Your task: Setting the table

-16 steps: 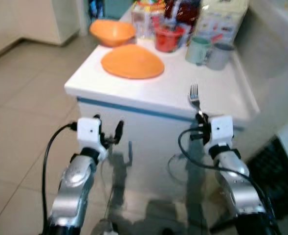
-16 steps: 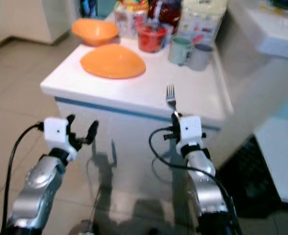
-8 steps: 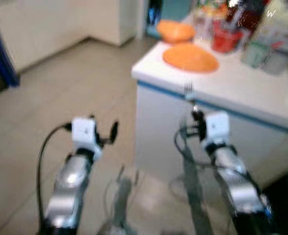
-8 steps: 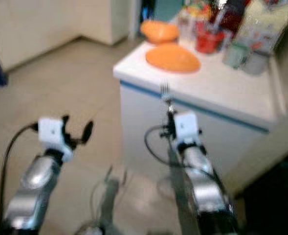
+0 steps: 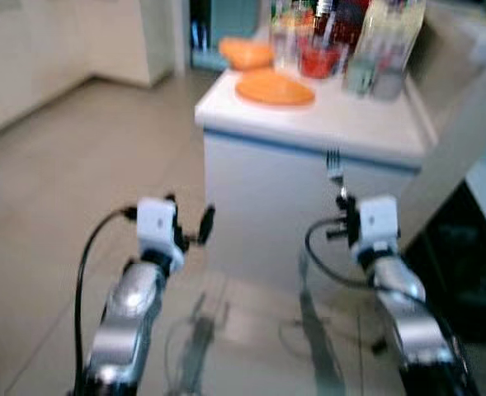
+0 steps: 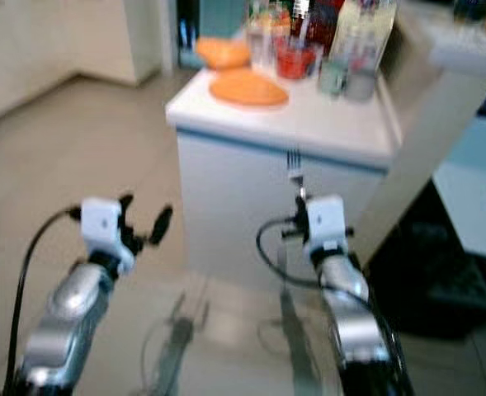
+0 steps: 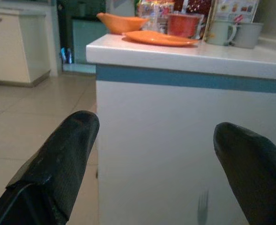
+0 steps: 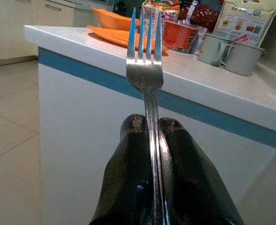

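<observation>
The right gripper point(image 8: 149, 140) pinched the handle of a shiny silver metal fork point(image 8: 145, 70) between its closed black fingers; the fork stood upright, its long axis vertical, tines pointing up. The left gripper point(image 7: 156, 154) was spread wide and held nothing. Both hung over bare beige tiled floor point(image 5: 53, 190), short of the white counter with a blue stripe point(image 8: 231, 108). Farther back, on its smooth top, lay a flat orange plate point(image 5: 274, 87) and an orange bowl point(image 5: 247, 54).
</observation>
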You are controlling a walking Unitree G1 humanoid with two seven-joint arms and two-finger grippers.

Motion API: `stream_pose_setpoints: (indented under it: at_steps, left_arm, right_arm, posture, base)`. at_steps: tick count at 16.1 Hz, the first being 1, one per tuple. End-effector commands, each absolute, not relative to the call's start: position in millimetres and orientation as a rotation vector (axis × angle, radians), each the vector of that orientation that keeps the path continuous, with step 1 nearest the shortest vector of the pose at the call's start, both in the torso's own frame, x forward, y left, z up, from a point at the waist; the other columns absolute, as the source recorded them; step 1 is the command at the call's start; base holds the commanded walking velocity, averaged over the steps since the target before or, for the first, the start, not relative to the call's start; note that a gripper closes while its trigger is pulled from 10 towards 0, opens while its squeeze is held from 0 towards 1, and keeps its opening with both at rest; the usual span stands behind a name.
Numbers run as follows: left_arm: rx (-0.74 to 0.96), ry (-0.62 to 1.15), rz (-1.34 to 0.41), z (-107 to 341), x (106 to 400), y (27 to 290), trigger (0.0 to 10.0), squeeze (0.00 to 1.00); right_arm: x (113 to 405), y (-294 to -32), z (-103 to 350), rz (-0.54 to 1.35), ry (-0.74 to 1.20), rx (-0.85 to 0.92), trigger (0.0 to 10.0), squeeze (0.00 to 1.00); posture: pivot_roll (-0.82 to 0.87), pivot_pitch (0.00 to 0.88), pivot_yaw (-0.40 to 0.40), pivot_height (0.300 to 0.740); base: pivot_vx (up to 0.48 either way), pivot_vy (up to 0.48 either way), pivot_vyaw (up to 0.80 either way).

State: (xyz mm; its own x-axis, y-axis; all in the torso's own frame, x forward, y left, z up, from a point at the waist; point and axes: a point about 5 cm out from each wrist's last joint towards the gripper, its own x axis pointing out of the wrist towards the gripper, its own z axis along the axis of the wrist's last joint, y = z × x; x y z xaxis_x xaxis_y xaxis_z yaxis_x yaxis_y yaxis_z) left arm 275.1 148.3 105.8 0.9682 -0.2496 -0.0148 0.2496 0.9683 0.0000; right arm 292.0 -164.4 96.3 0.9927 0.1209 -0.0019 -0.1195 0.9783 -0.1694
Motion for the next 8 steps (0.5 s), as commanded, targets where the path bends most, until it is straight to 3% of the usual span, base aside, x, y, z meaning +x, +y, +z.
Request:
stream_pose_setpoints:
  at_steps: [1, 8]
  left_arm:
    - [0.011, 0.003, -0.273, 109.0, 278.3, 144.0, 10.0, 0.0]
    - [0.022, -0.001, -0.294, 111.0, 280.8, 142.2, 10.0, 0.0]
  right_arm:
    - [293.7, -168.7, 99.0, 0.104, -0.017, -0.183, 10.0, 0.0]
    - [295.0, -167.6, 96.9, 0.099, -0.008, -0.2, 10.0, 0.0]
  posture:
    - [0.11, 0.0, -0.069, 0.74]
    - [0.1, 0.0, -0.066, 0.74]
  base:
    - [0.0, 0.0, 0.0]
    - [0.0, -0.48, 0.0]
